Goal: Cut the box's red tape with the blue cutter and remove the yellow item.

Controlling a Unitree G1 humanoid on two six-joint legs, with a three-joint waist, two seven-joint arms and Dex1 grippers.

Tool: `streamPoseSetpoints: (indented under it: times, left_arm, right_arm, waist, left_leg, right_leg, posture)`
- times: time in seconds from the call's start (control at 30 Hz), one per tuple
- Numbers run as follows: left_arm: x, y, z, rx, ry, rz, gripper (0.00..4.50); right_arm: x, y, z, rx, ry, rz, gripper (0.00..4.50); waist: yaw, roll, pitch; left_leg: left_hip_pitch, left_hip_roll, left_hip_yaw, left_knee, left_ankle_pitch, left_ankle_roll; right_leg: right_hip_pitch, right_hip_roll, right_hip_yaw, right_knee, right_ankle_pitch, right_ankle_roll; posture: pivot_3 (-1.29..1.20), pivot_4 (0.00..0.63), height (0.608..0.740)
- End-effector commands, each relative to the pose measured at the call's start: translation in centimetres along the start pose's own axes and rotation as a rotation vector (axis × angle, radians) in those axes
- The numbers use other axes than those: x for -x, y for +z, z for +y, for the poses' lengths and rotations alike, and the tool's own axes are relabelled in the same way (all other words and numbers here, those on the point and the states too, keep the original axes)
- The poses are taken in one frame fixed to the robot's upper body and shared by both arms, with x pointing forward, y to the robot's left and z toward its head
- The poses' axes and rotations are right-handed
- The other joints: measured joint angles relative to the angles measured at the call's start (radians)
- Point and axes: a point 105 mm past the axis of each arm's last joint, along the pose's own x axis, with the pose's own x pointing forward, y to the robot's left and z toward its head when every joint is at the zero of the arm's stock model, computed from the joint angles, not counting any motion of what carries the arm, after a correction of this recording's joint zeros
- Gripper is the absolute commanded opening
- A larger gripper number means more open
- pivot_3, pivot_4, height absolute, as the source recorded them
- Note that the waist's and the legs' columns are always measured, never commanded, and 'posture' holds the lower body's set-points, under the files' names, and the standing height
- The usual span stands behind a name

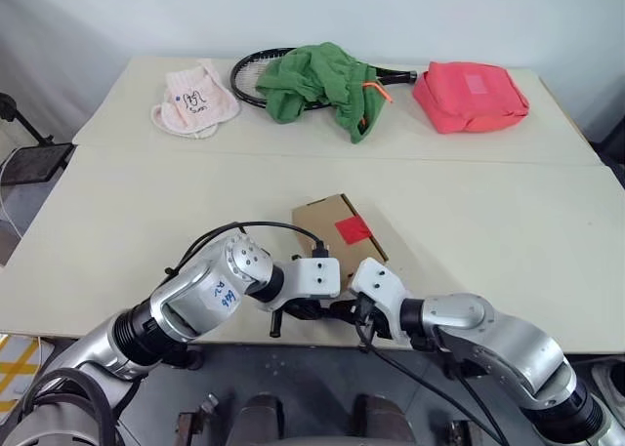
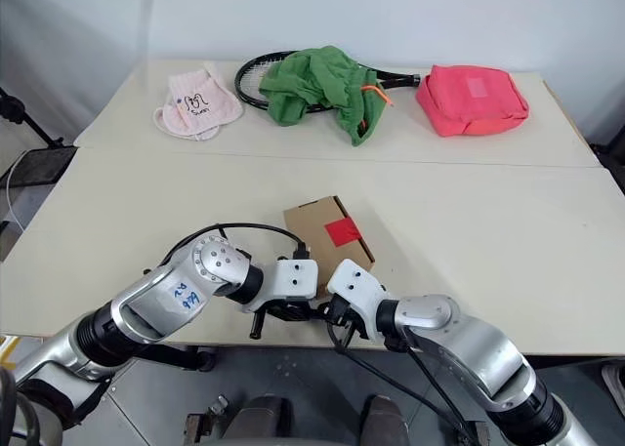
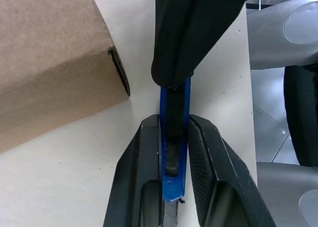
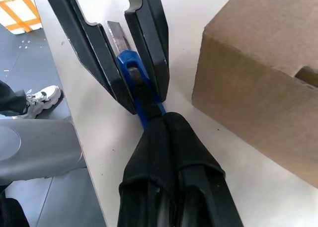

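Clamping blue cutter [image 3: 174, 137]: left gripper [image 3: 173, 137]; right gripper [image 4: 159, 118] closed, touching.

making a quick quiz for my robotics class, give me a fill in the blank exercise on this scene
1. Both grippers are touching the ____ cutter.
2. The tape on the box is ____ in colour.
3. The green cloth lies over a black ____.
4. The left gripper clamps the cutter near its ____ end, the right gripper only touches the other.

Missing words: blue; red; racket; blade
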Motion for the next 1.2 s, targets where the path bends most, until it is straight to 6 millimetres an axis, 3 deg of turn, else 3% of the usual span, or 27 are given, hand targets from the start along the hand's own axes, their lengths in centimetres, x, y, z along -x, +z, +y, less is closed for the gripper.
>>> streamPoseSetpoints:
  times: [0.03, 0.1, 0.27, 0.4, 0.63, 0.83, 1.2]
  left_arm:
    - [-0.6, -0.1, -0.6, -0.015, -0.021, 0.002, 0.41]
    - [-0.5, -0.2, -0.5, -0.028, -0.019, 0.003, 0.41]
    - [0.1, -0.1, -0.3, -0.078, -0.022, -0.027, 0.41]
    - [1.3, -0.1, -0.1, -0.15, -0.006, -0.114, 0.41]
    - [3.2, 2.9, 0.1, -0.37, 0.036, -0.342, 0.41]
    - [4.0, 5.7, 0.8, -0.503, 0.103, -0.474, 0.41]
    - [3.2, 6.4, 1.0, -0.528, 0.107, -0.498, 0.41]
  right_arm:
    - [-0.6, 0.3, 1.0, -0.002, 0.056, -0.013, 0.02]
    - [-0.3, 0.5, 1.0, -0.006, 0.055, -0.032, 0.02]
    - [3.4, 1.4, 0.3, -0.052, 0.057, -0.078, 0.02]
    - [8.1, 3.1, 0.7, -0.249, 0.143, -0.201, 0.02]
    - [11.6, 3.1, 1.2, -0.609, 0.188, -0.146, 2.31]
    - [10.8, 3.2, 0.0, -0.683, 0.132, -0.167, 4.43]
    - [9.5, 3.6, -1.8, -0.714, 0.121, -0.151, 4.47]
  waist:
    - [0.0, 0.0, 0.0]
    - [0.0, 0.0, 0.0]
    - [0.003, 0.0, 0.0]
    - [0.001, 0.001, 0.001]
    - [0.004, 0.002, 0.001]
    - [0.002, 0.0, 0.002]
    - [0.005, 0.0, 0.002]
  left_leg:
    - [0.0, 0.0, 0.0, 0.0, 0.0, 0.0]
    - [0.0, 0.0, 0.0, 0.0, 0.0, 0.0]
    - [-0.002, 0.0, 0.0, 0.0, 0.0, 0.0]
    - [-0.002, 0.0, 0.0, -0.001, 0.0, 0.0]
    - [-0.002, 0.001, 0.0, 0.001, -0.001, 0.001]
    - [-0.002, 0.001, 0.001, 0.001, -0.001, 0.001]
    - [-0.003, 0.001, 0.001, 0.001, -0.001, 0.001]
  right_leg:
    - [0.0, 0.0, 0.0, 0.0, 0.0, 0.0]
    - [0.0, 0.0, 0.0, 0.0, 0.0, 0.0]
    - [-0.001, 0.0, 0.0, -0.001, 0.0, 0.0]
    - [-0.001, 0.0, -0.001, -0.002, 0.0, 0.0]
    - [0.0, 0.0, -0.001, -0.004, 0.001, 0.0]
    - [0.001, 0.0, -0.001, -0.005, 0.001, 0.0]
    - [0.0, 0.0, -0.002, -0.006, 0.002, 0.0]
  posture:
    - [0.0, 0.15, 0.74]
    - [0.0, 0.15, 0.74]
    - [0.0, 0.15, 0.74]
    - [0.0, 0.15, 0.74]
    - [0.0, 0.15, 0.74]
    - [0.0, 0.15, 0.74]
    - [0.0, 0.15, 0.74]
